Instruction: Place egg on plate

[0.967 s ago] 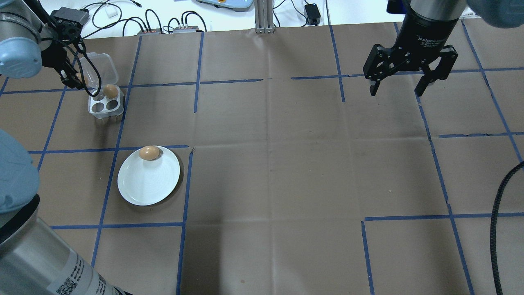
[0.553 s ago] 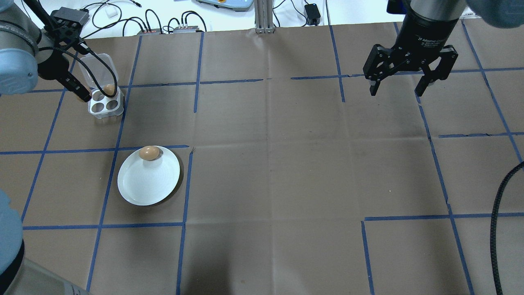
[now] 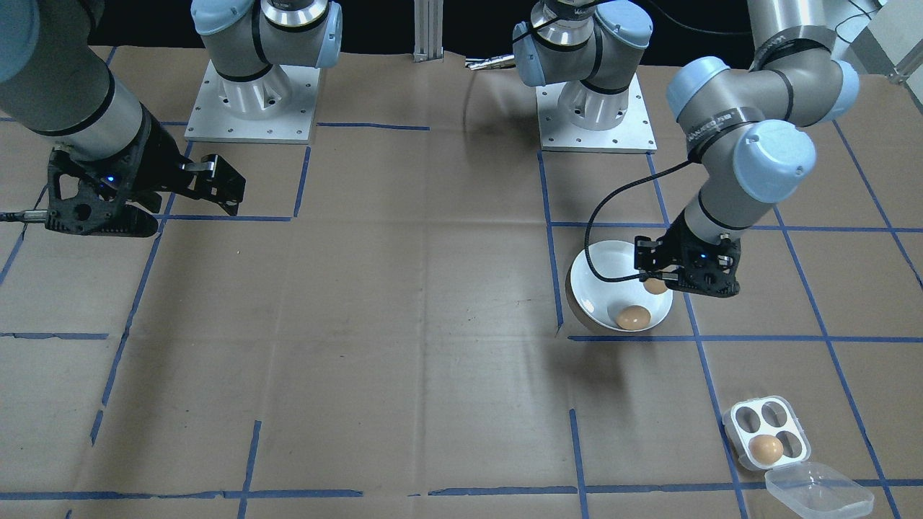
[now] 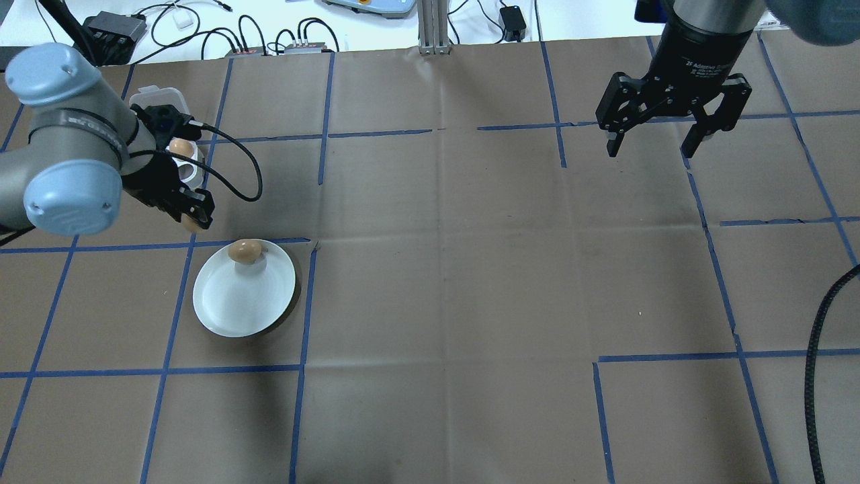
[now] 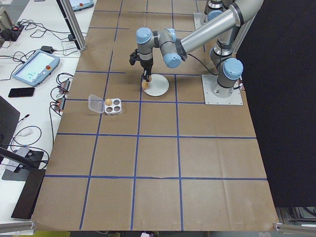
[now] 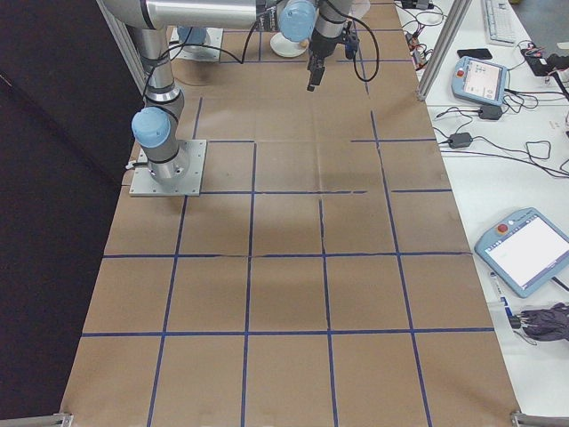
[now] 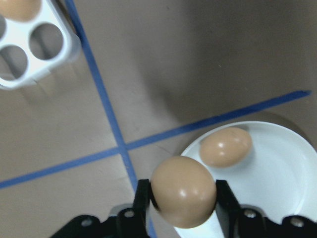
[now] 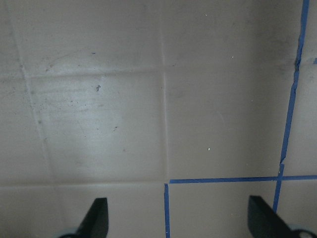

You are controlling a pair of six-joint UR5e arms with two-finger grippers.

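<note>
My left gripper (image 7: 182,201) is shut on a brown egg (image 7: 183,191) and holds it above the table beside the rim of the white plate (image 7: 282,178). Seen from overhead, this gripper (image 4: 195,219) hangs just off the plate's (image 4: 238,302) far-left rim. A second egg (image 4: 244,251) lies on the plate near that rim. In the front-facing view the held egg (image 3: 655,285) shows under the gripper (image 3: 660,277), with the other egg (image 3: 633,317) lying on the plate (image 3: 602,277). My right gripper (image 4: 655,141) hangs open and empty far off at the right.
A clear egg tray (image 4: 190,169) with its lid (image 3: 818,490) open stands beyond the plate, one egg (image 3: 765,448) left in a cup. Blue tape lines cross the brown paper. Cables and boxes lie past the far edge.
My left arm has swung from the egg tray toward the plate, carrying the egg. The right arm has not moved.
</note>
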